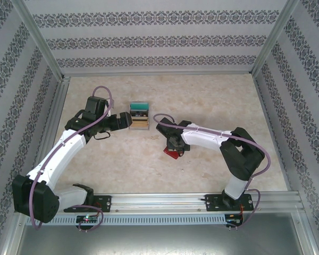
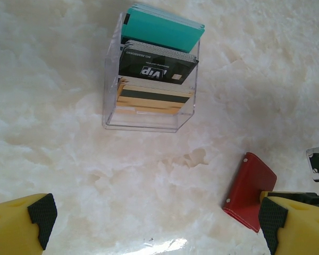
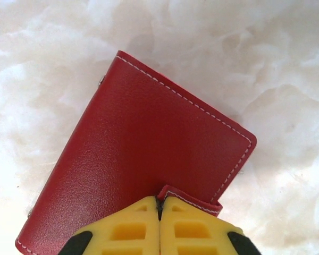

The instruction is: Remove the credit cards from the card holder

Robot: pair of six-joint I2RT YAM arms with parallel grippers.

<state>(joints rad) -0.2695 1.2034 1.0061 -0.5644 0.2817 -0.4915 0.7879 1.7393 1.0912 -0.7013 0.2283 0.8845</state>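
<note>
The red card holder (image 3: 143, 154) lies closed on the marble table, right of centre (image 1: 171, 154), so its inside is hidden. My right gripper (image 3: 159, 203) is shut, its yellow fingers pinching the end of the little red closing tab (image 3: 196, 197) at the holder's near edge. From above, the right gripper (image 1: 175, 146) points down onto the holder. My left gripper (image 2: 157, 218) stands wide open above bare table with nothing between its fingertips (image 2: 41, 212). The holder (image 2: 249, 192) lies just beside its right finger.
A clear plastic box (image 2: 143, 120) stands at the back centre (image 1: 139, 118), in front of the left gripper (image 1: 121, 121). It holds a teal card (image 2: 162, 29), a black VIP card (image 2: 154, 66) and gold cards (image 2: 154, 95) on edge. Patterned walls enclose the table.
</note>
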